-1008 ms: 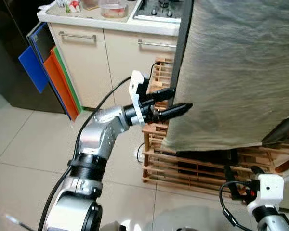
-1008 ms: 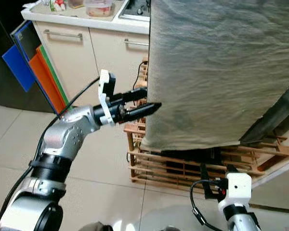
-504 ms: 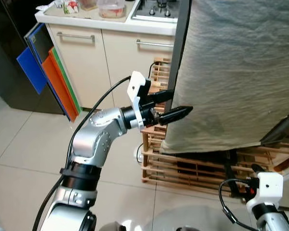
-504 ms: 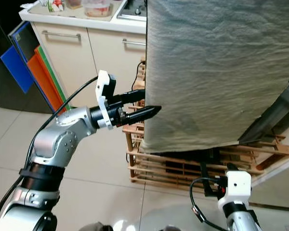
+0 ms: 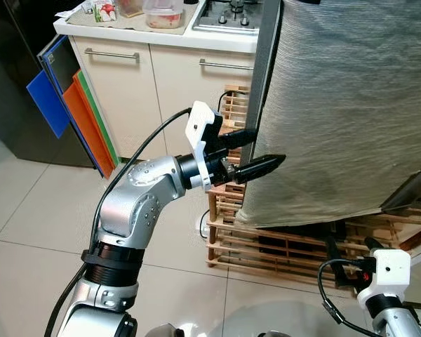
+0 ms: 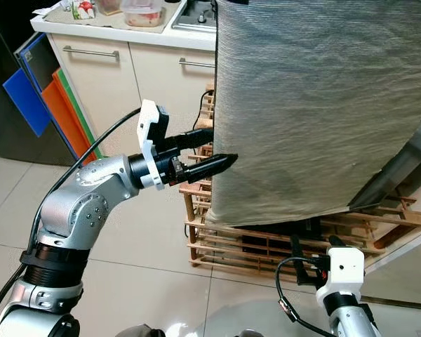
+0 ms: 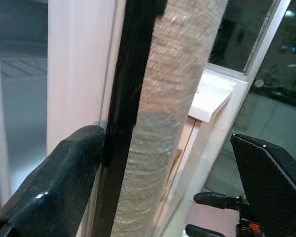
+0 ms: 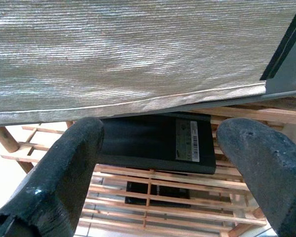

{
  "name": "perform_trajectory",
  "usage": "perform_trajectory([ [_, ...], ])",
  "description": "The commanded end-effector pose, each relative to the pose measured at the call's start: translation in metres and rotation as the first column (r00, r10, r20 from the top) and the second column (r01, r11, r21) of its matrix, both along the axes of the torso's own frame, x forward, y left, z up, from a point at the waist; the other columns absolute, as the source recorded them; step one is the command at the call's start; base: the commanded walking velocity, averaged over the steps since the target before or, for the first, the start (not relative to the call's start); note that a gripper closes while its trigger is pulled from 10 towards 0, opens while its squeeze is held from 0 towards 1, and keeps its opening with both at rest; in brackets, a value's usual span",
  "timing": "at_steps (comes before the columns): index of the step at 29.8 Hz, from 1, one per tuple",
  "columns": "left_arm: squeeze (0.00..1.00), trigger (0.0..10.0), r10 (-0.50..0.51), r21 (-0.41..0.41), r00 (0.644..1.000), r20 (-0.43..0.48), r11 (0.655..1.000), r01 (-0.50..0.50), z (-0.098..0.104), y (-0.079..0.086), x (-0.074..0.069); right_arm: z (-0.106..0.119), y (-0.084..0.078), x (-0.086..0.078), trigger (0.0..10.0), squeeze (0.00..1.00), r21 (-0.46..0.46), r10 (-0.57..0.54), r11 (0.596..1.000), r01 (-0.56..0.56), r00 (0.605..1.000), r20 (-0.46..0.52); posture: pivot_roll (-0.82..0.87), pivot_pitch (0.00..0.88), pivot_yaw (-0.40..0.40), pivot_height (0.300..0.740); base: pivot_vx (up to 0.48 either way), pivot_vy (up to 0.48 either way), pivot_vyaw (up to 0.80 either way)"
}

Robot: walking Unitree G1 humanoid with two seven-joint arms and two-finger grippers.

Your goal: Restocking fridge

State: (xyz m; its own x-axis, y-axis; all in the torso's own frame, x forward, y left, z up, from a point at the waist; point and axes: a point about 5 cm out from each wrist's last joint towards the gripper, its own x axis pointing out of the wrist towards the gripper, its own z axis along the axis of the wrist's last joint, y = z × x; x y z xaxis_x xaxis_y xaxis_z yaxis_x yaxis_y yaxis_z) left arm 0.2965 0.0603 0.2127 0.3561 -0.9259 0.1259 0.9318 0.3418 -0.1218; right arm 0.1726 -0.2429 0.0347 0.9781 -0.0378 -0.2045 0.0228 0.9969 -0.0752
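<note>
A large dark-edged panel, apparently the fridge door (image 5: 261, 77), is draped in grey-beige cloth (image 5: 344, 105) and fills the right side of the head views. My left gripper (image 5: 264, 149) is raised to its left edge and stands open. One finger is behind the dark edge and the other finger (image 5: 263, 166) lies over the cloth. In the left wrist view the black edge strip (image 7: 126, 98) and the cloth-covered edge (image 7: 163, 148) sit between the open fingers. My right gripper (image 8: 160, 128) is open, low under the cloth's hem (image 8: 138, 106), holding nothing.
A wooden slatted rack (image 5: 281, 246) with a black device (image 8: 158, 143) stands under the draped panel. Behind are cream cabinets (image 5: 126, 91), a counter with containers (image 5: 161, 12) and a hob (image 5: 228, 14). Blue, orange and green boards (image 5: 70, 105) lean at the left. Tiled floor (image 5: 35, 203) lies open there.
My left gripper has slid slightly down and right along the draped edge, still open. The left elbow has swung a little. The right arm has hardly moved.
</note>
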Motion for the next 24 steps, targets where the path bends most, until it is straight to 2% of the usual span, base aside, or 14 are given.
perform_trajectory([
  [1,0.00,10.0,-0.002,0.045,0.999,0.043,0.999,0.000,0.004,-0.001,-0.004,-0.001,-0.001,0.001,10.0,0.00,-0.007,0.015,1.000,-0.015,1.000,-0.008,-0.09,0.028,0.038,0.740,0.000,0.000,0.00],
  [7,0.00,10.0,0.011,0.109,1.000,0.016,0.994,-0.013,-0.008,0.006,-0.006,-0.001,0.000,0.002,10.0,0.00,-0.007,0.019,1.000,-0.019,1.000,-0.009,-0.09,0.030,0.039,0.740,0.000,0.000,0.00],
  [10,0.00,10.0,0.050,0.153,0.999,0.017,0.987,-0.052,-0.016,0.010,-0.003,-0.001,0.000,0.002,10.0,0.00,-0.006,0.019,1.000,-0.019,1.000,-0.009,-0.09,0.031,0.039,0.740,0.000,0.000,0.00],
  [14,0.00,10.0,0.176,0.201,0.984,0.026,0.963,-0.177,-0.030,0.022,0.011,-0.001,0.000,0.003,10.0,0.00,-0.003,0.022,1.000,-0.022,1.000,-0.007,-0.09,0.035,0.038,0.740,0.000,0.000,0.00],
  [17,0.00,10.0,0.235,0.193,0.971,0.030,0.952,-0.237,-0.032,0.027,0.015,-0.001,-0.001,0.002,10.0,0.00,-0.004,0.022,1.000,-0.022,1.000,-0.004,-0.09,0.039,0.037,0.740,0.000,0.000,0.00],
  [19,0.00,10.0,0.240,0.187,0.970,0.027,0.952,-0.241,-0.032,0.027,0.014,-0.001,-0.001,0.002,10.0,0.00,-0.005,0.022,1.000,-0.022,1.000,-0.004,-0.09,0.039,0.037,0.740,0.000,0.000,0.00],
  [24,0.00,10.0,0.339,0.106,0.941,0.007,0.935,-0.338,-0.037,0.030,0.005,0.000,-0.003,-0.001,10.0,0.00,-0.018,0.015,1.000,-0.015,1.000,0.004,-0.09,0.049,0.034,0.740,0.000,0.000,0.00],
])
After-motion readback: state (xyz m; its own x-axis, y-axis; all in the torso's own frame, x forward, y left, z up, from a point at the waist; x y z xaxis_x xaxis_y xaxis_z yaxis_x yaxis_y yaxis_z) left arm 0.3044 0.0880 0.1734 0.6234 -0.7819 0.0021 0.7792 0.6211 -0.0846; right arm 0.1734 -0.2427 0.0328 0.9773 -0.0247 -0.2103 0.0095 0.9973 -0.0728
